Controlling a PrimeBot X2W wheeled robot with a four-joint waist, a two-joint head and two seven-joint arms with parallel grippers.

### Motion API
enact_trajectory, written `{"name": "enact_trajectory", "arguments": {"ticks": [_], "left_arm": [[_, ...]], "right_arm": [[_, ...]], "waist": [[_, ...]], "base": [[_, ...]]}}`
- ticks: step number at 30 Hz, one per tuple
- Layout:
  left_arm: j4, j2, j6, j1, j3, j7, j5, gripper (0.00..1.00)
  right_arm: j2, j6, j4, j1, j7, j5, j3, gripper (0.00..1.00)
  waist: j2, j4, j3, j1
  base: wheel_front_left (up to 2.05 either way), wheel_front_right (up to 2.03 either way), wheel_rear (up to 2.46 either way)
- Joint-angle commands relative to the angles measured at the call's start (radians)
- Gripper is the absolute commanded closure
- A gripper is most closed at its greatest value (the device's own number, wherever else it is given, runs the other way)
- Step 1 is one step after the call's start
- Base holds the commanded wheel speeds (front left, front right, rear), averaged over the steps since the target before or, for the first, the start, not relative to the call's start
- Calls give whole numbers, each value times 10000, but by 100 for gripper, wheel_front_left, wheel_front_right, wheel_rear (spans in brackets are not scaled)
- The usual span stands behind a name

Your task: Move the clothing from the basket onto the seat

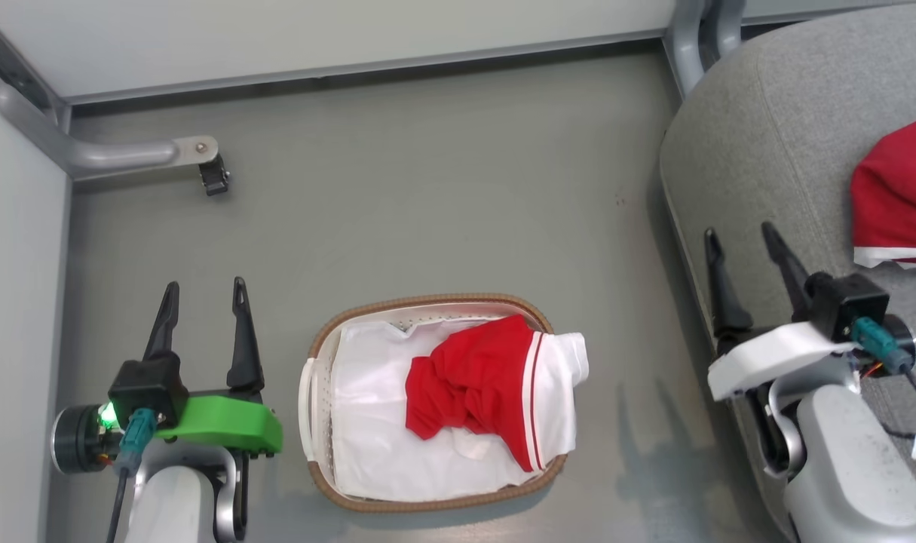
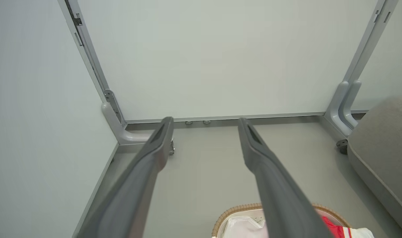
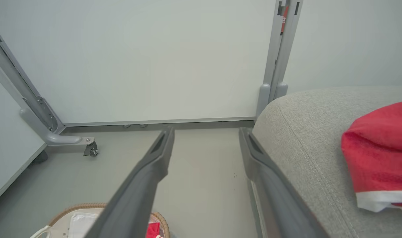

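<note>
Left tool (image 1: 206, 284) and right tool (image 1: 738, 230) hover empty, jaws wide, flanking the basket (image 1: 427, 300).

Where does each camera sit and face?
Head view: on the head, looking down at floor, basket and seat; left gripper and right gripper show, open.
Left wrist view: on the left wrist, facing the far wall across the floor; its two fingers show.
Right wrist view: on the right wrist, facing the same wall, with a red garment on the seat at right; its fingers show.
Shared: both wrist views catch the basket below and the seat at right.
</note>
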Motion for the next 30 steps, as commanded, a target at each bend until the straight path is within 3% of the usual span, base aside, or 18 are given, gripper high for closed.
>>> {"name": "enact_trajectory", "arguments": {"ticks": [1, 19, 30], "left_arm": [[-39, 10, -7, 209, 86, -5, 63, 0], [116, 11, -217, 1826, -98, -5, -368, 0], [237, 11, -214, 2165, -371, -5, -439, 0]], "right_arm": [[13, -12, -109, 270, -21, 50, 49, 0], [442, -12, -45, 2025, -20, -10, 96, 0], [526, -10, 72, 2338, -21, -133, 199, 0]], "waist": [[0, 129, -219, 0], [0, 278, -1416, 0], [0, 198, -1452, 0]], "base": [[0, 0, 0], [0, 0, 0], [0, 0, 0]]}}
